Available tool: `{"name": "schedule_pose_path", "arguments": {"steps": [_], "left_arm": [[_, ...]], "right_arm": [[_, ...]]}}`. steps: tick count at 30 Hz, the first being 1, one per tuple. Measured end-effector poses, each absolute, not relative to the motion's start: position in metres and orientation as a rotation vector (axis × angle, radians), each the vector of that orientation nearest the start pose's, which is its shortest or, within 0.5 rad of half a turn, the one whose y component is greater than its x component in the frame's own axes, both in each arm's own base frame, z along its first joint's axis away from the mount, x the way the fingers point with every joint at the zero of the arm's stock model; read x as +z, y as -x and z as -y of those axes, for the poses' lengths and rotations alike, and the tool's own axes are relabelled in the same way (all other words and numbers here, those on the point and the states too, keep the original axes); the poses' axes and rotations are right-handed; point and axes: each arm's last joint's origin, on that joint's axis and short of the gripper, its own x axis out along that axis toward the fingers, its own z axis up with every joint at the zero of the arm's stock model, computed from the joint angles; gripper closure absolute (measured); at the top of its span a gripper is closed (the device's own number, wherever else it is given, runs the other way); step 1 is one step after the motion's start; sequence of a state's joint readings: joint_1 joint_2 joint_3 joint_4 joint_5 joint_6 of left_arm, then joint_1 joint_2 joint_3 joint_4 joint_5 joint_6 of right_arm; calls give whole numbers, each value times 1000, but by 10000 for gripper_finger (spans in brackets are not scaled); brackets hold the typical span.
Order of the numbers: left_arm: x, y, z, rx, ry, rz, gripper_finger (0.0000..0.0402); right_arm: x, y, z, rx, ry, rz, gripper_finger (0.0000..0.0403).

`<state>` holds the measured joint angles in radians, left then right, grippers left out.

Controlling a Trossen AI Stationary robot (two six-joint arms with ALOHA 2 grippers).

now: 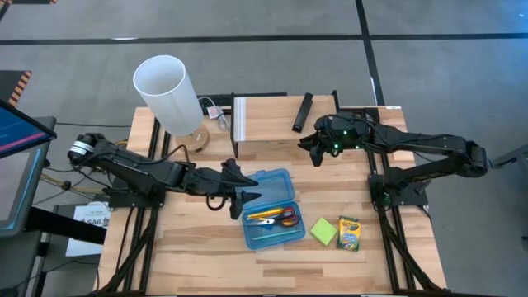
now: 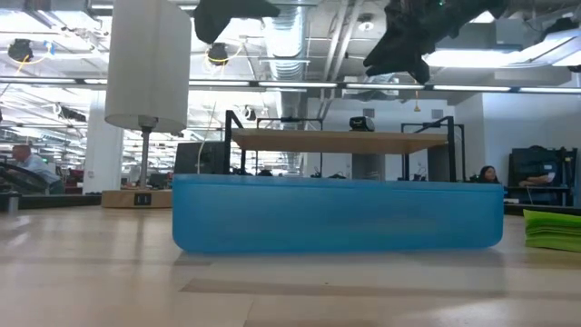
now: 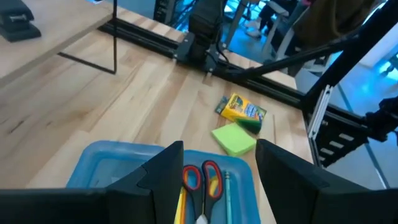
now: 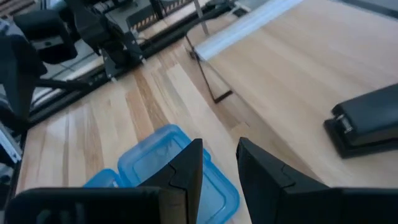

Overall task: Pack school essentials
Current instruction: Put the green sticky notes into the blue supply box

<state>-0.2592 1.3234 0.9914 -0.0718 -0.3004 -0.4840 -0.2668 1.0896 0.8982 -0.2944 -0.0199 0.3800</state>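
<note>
An open blue plastic case (image 1: 269, 206) lies flat mid-table, and the low view shows its side wall (image 2: 336, 214). Its near tray holds red-handled scissors (image 3: 203, 180), yellow and orange pencils (image 1: 262, 216) and a pale green pen (image 3: 226, 194). A green sticky-note pad (image 1: 323, 232) and a yellow-green crayon box (image 1: 350, 233) lie on the table right of the case. My left gripper (image 3: 217, 167) hovers open over the case's left end (image 1: 244, 195), touching nothing. My right gripper (image 4: 219, 158) hangs open and high over the table beyond the case (image 1: 317, 151).
A tall white cylinder on a wooden foot (image 1: 169, 92) stands at the far left. A low wooden shelf (image 1: 268, 120) sits at the far edge, with a slim black bar (image 1: 303, 112) on it. Bare wood lies near the case. People sit in the room behind.
</note>
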Motion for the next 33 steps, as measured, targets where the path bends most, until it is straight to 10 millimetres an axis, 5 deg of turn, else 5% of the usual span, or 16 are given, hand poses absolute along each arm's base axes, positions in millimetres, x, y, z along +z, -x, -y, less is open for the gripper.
{"name": "schedule_pose_path", "arguments": {"steps": [33], "left_arm": [[313, -286, 65, 147, 459, -251, 214]], "right_arm": [[302, -231, 56, -306, -441, -445, 282]]}}
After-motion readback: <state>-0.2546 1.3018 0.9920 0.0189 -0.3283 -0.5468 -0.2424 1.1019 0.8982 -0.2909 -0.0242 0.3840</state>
